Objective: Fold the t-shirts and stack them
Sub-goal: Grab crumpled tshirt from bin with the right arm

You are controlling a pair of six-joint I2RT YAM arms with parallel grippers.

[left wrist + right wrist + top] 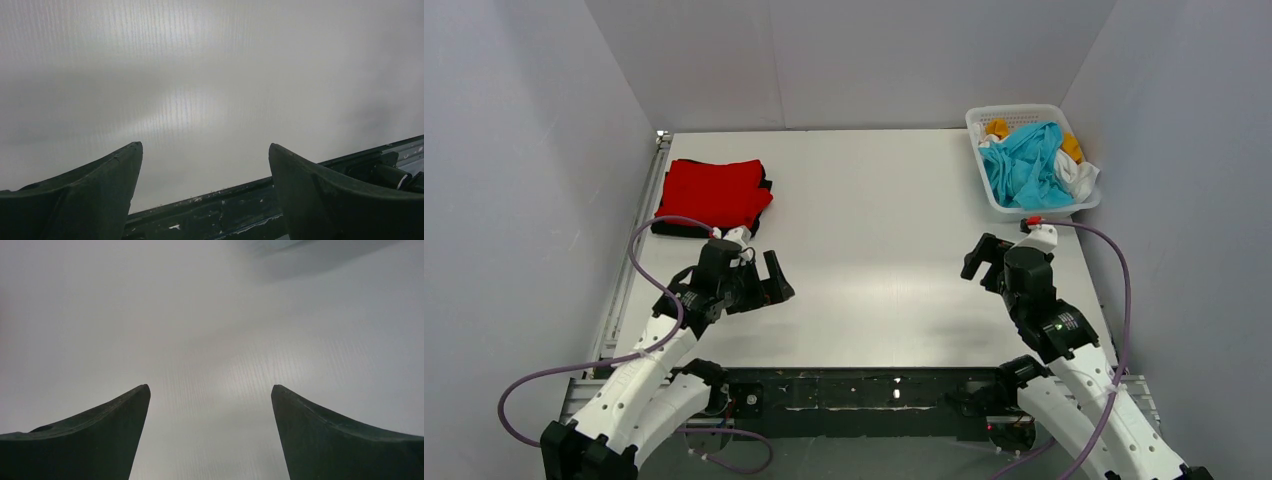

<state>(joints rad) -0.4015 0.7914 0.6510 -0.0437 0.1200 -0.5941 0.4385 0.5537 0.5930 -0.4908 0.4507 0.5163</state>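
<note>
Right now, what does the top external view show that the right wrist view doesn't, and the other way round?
Only the top external view: the folded red t-shirt lying on a black t-shirt at far left, the basket at far right with the turquoise t-shirt on top of its heap, and the left tool, open. Only the right wrist view: close up, nothing sits between the right tool fingers. Both: the right tool, open, over bare table.

We see plain red t-shirt (714, 192), black t-shirt (679, 229), turquoise t-shirt (1029, 165), white t-shirt (1081, 178), orange t-shirt (997, 128), white lattice basket (1014, 111), pale grey desk (874, 250).
</note>
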